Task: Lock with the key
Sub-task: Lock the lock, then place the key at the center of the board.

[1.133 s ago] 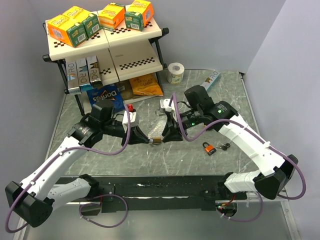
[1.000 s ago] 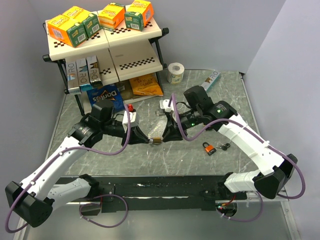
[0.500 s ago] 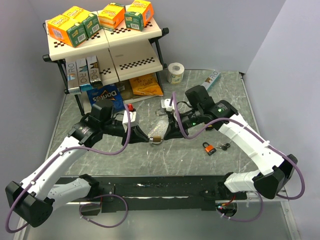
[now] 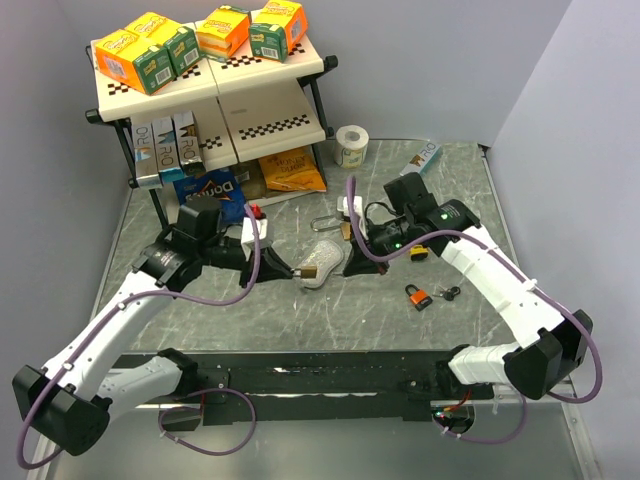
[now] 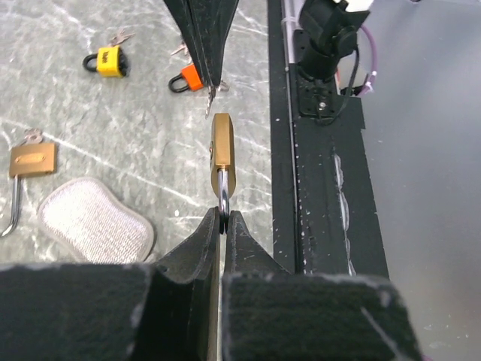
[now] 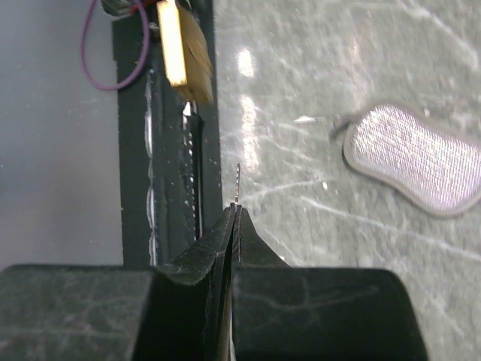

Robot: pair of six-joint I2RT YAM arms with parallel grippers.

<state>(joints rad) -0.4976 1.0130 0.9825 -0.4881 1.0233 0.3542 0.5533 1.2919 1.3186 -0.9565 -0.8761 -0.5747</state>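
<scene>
Right now the left pincer (image 5: 220,219) is clenched on the shackle of a brass padlock (image 5: 222,150), holding it out ahead of its fingers with the body pointing toward the right arm. Facing it, the right pincer (image 6: 236,212) is pinched tight on a thin key (image 6: 237,180). The key's tip aims toward the padlock but stops short of it, not inserted. On the bench (image 5: 113,135) nearby lie a silver pad (image 5: 96,222), an orange padlock (image 4: 418,296) and a yellow padlock (image 5: 110,60).

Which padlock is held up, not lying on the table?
The brass padlock clamped in the left gripper. The orange padlock, the yellow padlock and the second brass padlock lie on the table.
</scene>
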